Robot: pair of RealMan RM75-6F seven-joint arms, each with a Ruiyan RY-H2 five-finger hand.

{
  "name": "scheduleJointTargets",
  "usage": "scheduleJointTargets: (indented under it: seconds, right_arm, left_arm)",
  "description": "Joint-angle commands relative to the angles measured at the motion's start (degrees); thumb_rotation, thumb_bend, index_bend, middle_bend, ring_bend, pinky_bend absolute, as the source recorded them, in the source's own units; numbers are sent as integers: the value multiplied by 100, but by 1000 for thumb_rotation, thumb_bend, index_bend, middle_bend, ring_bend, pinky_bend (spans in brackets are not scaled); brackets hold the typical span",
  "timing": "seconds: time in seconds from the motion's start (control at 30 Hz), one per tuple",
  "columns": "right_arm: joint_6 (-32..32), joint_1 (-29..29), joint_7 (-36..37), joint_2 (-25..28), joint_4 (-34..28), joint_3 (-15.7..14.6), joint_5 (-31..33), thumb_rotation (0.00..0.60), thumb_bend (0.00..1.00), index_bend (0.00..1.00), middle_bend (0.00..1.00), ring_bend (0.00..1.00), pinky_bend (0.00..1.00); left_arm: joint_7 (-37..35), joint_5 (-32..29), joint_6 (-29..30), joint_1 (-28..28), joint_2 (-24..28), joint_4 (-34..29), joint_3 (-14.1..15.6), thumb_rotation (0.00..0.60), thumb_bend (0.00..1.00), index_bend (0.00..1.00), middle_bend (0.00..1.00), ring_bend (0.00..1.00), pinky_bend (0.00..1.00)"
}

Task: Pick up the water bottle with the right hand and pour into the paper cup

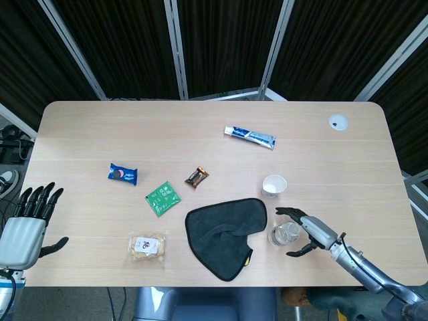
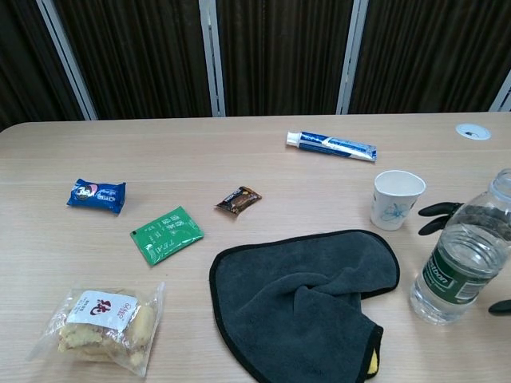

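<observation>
A clear water bottle (image 1: 284, 234) (image 2: 461, 255) with a green label stands upright near the table's front edge, right of a dark cloth. A white paper cup (image 1: 274, 185) (image 2: 397, 199) stands upright just behind it. My right hand (image 1: 309, 231) is open right beside the bottle, fingers spread around its right side, with no grip that I can see; in the chest view only its dark fingertips (image 2: 440, 217) show behind the bottle. My left hand (image 1: 27, 224) is open at the table's front left edge, away from everything.
A grey cloth (image 1: 225, 235) lies left of the bottle. A toothpaste tube (image 1: 250, 137), a brown candy bar (image 1: 196, 176), a green packet (image 1: 163, 198), a blue snack pack (image 1: 123, 174) and a bag of biscuits (image 1: 148, 247) lie scattered. A white round cap (image 1: 338, 122) sits at the far right.
</observation>
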Motion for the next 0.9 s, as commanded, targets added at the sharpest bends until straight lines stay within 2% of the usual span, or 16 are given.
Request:
scheduleJointTargets:
  seconds: [0.03, 0.23, 0.43, 0.6, 0.8, 0.9]
  right_arm:
    - [-60, 45, -90, -94, 1, 20, 65, 600, 0, 41, 109, 0, 0]
    - [-241, 105, -97, -338, 79, 70, 293, 600, 0, 50, 137, 26, 0]
    - [-280, 136, 39, -463, 130, 85, 455, 600, 0, 65, 222, 129, 10]
    - [-248, 120, 123, -578, 199, 97, 559, 600, 0, 185, 325, 219, 94]
    - [-57, 68, 118, -738, 364, 118, 607, 600, 1, 396, 477, 359, 261]
    - [30, 34, 93, -806, 448, 123, 625, 600, 82, 485, 554, 434, 340]
  left_arm:
    - [2, -20, -4, -6, -4, 2, -7, 600, 0, 0, 0, 0, 0]
    - [32, -74, -85, -40, -21, 16, 11, 600, 0, 0, 0, 0, 0]
    - [51, -127, -84, -52, -40, 23, -4, 600, 0, 0, 0, 0, 0]
    - [66, -153, -88, -63, -48, 29, -8, 600, 0, 0, 0, 0, 0]
    - [87, -177, -92, -77, -63, 34, -10, 600, 0, 0, 0, 0, 0]
    - [91, -185, -92, -80, -67, 36, -7, 600, 0, 0, 0, 0, 0]
